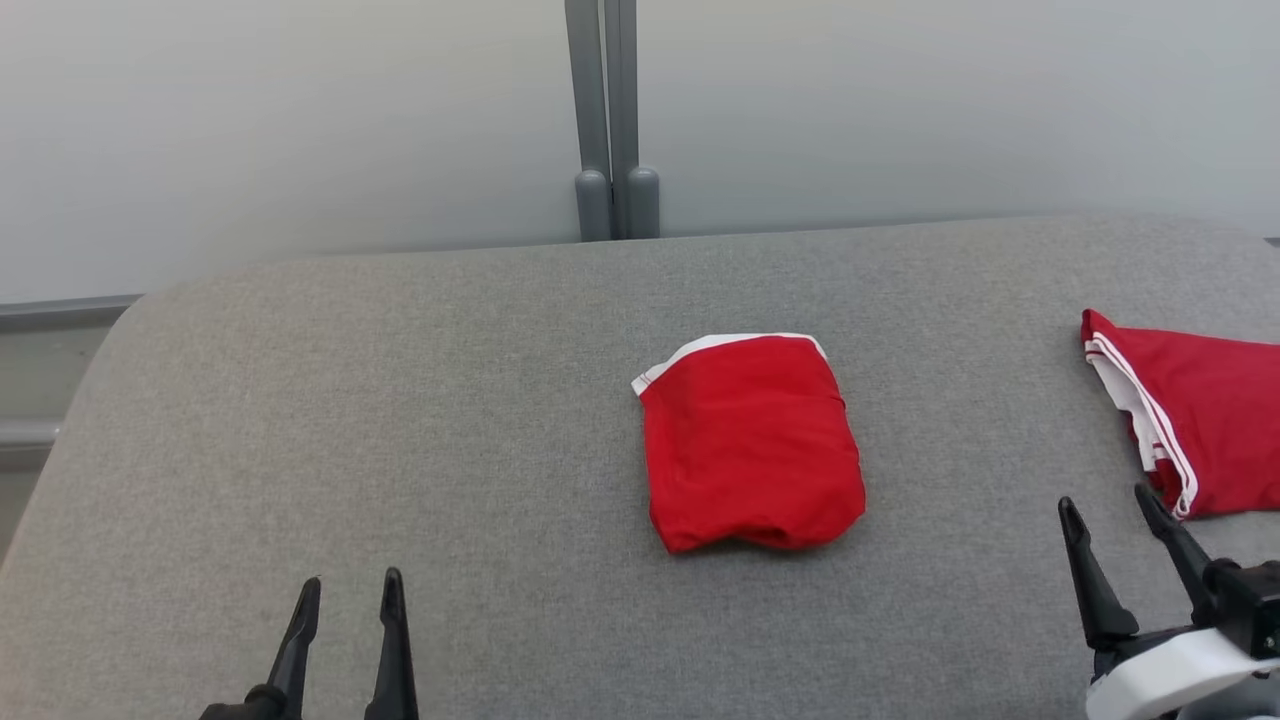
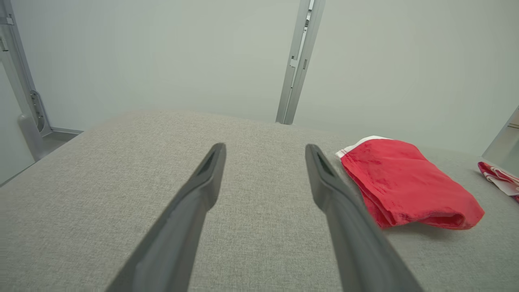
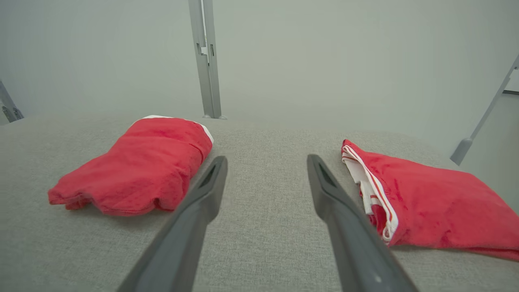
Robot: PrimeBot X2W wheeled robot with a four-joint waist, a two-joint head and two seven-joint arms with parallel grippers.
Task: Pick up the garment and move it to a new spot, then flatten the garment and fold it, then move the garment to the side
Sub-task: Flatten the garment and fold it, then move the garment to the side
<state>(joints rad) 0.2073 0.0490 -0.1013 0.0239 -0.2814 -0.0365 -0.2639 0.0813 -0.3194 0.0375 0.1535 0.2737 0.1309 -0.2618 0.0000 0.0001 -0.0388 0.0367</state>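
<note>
Folded red cloth garment with white trim (image 1: 750,445) lies on grey fabric surface (image 1: 400,400), ahead of and between the 2 grippers, touching neither. Left gripper (image 1: 352,578) and right gripper (image 1: 1106,496) gape wide and empty. Fold looks done, so only the side move remains. Second red garment with white striped band (image 1: 1210,420) sits just beyond the right gripper.

In front of me is a big grey soft top (image 1: 400,420) with round corners. It looks fuzzy, like a couch. Behind it stands a pale wall (image 1: 300,120), plain and a bit foggy. A grey metal post (image 1: 603,100) runs up the middle of the wall. 2 round grey feet (image 1: 593,205) sit side by side at its bottom, just behind the far edge. Far on my right a striped red cloth (image 1: 1210,420) lies on the soft top. It has a white band (image 1: 1125,400) with thin red lines. Past that side leans a grey pole (image 3: 482,117).
</note>
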